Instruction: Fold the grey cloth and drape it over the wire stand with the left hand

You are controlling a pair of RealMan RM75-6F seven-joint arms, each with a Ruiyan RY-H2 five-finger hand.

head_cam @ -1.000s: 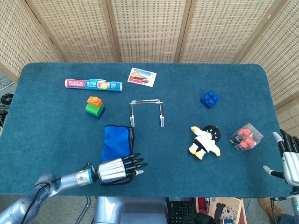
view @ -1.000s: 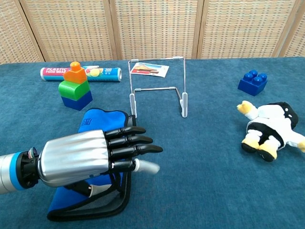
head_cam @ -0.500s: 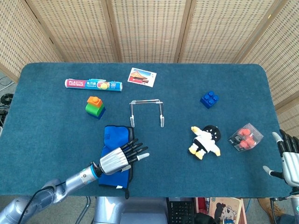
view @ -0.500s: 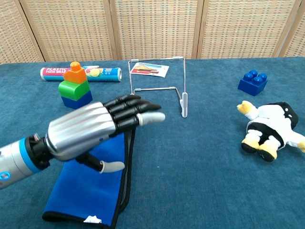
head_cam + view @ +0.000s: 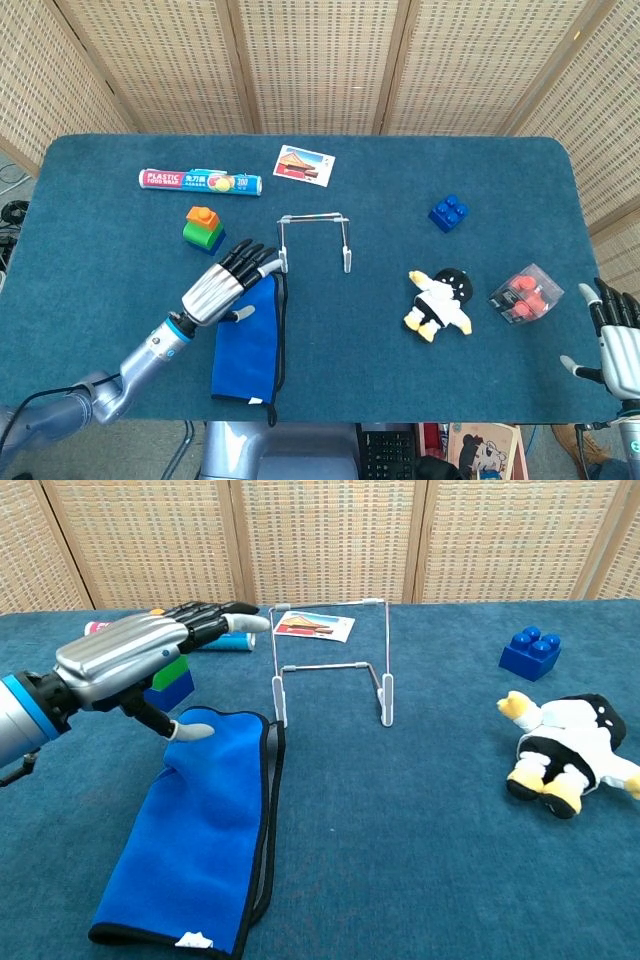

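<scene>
Left hand (image 5: 222, 285) hovers open over the cloth (image 5: 247, 342), which lies flat by the table's (image 5: 500, 200) near edge before the stand (image 5: 314, 240); a loose grab could topple that stand.

Blue table (image 5: 120, 240), cloth (image 5: 248, 345), wire stand (image 5: 314, 240), wrap roll (image 5: 199, 181), photo (image 5: 304, 164), stacked blocks (image 5: 203, 229), brick (image 5: 449, 212), plush (image 5: 439, 302), clear box (image 5: 526, 293)
</scene>
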